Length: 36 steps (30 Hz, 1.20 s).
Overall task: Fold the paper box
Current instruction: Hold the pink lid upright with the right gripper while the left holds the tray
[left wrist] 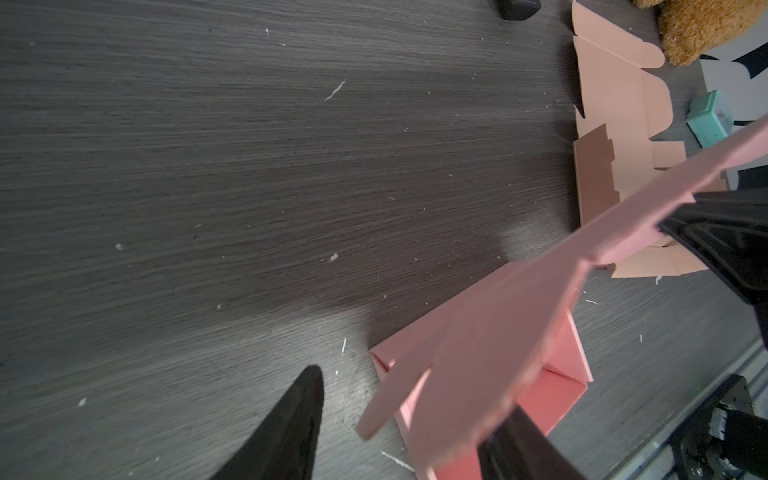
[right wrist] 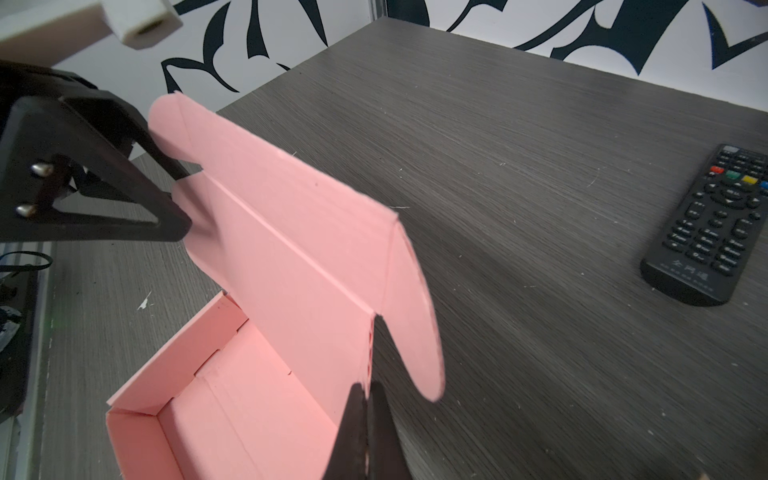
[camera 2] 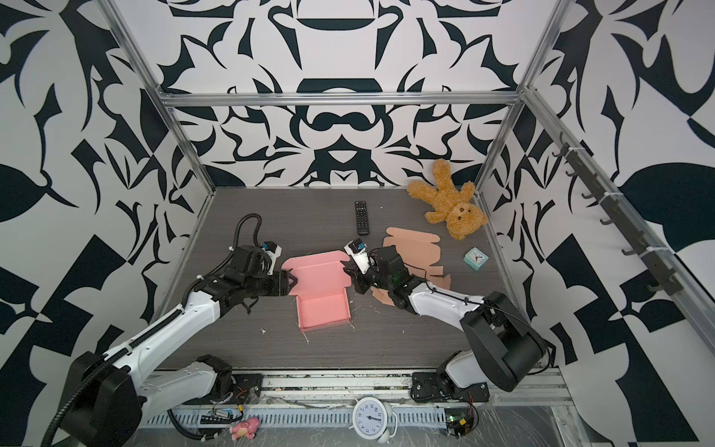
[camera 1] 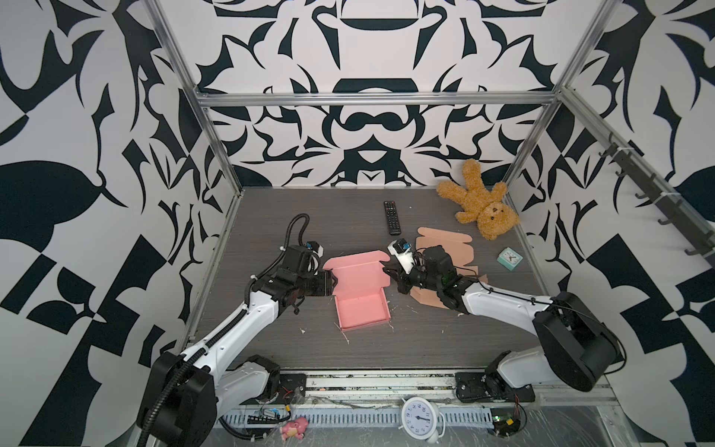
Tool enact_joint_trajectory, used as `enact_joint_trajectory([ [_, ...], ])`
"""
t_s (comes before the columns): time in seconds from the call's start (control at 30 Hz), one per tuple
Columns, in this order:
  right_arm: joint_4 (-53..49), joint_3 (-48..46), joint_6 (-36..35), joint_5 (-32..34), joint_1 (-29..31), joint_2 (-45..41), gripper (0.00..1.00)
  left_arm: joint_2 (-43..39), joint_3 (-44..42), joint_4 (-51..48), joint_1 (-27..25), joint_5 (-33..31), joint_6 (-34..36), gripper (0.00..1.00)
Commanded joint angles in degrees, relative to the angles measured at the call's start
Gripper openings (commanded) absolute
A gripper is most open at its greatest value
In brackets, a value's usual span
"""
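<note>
While the pink box (camera 1: pixel 361 309) has its lid (camera 1: pixel 358 269) up, right end effector (camera 1: pixel 390 275) pinches that lid and left end effector (camera 1: pixel 333 281) gapes.

White alarm clock (camera 1: pixel 419 418) on the front rail, seen in both top views: black numerals 1 to 12 around the dial, standing upside down to the camera, legible. Remote (right wrist: pixel 712 224) in the right wrist view: a short row of white Chinese-looking characters near its lower end, too blurred to read; button legends too small to read. Small teal clock (camera 1: pixel 510 258): dial marks too small to tell. No brands or other labels legible.
</note>
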Motion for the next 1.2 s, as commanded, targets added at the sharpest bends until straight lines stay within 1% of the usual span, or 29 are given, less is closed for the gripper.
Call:
enact_joint_trajectory([
  [0.0,-1.21,0.53,-0.03,0.88,0.42,-1.05,0.0,0.82,1.76,1.1,0.48,1.23,1.65,0.57],
  [0.13,-1.77,1.04,-0.25,0.97,0.53,-1.14,0.0,1.33,1.91,1.37,0.46,2.59,1.98,0.54],
  [0.33,-3.52,1.78,-0.71,2.29,1.36,-1.09,0.0,1.16,2.2,1.15,0.49,4.49,2.03,0.41],
  [0.53,-4.54,2.13,-0.89,3.77,1.76,-1.34,0.0,0.79,2.56,-0.45,0.5,4.65,1.83,0.29],
  [0.6,-5.11,2.43,-1.02,4.28,1.86,-1.31,0.0,0.67,2.53,-0.82,0.44,4.63,1.72,0.28],
  [0.8,-6.55,3.18,-1.45,5.35,1.84,-1.97,0.0,0.14,1.76,-1.99,0.47,3.29,1.72,0.29],
  [1.03,-7.18,3.45,-1.61,5.59,1.89,-1.71,0.0,-0.13,1.73,-2.28,0.43,2.8,1.79,0.27],
  [1.17,-7.37,3.71,-1.45,5.72,1.98,-1.53,0.0,-0.27,2.07,-2.54,0.43,2.69,2.03,0.23],
])
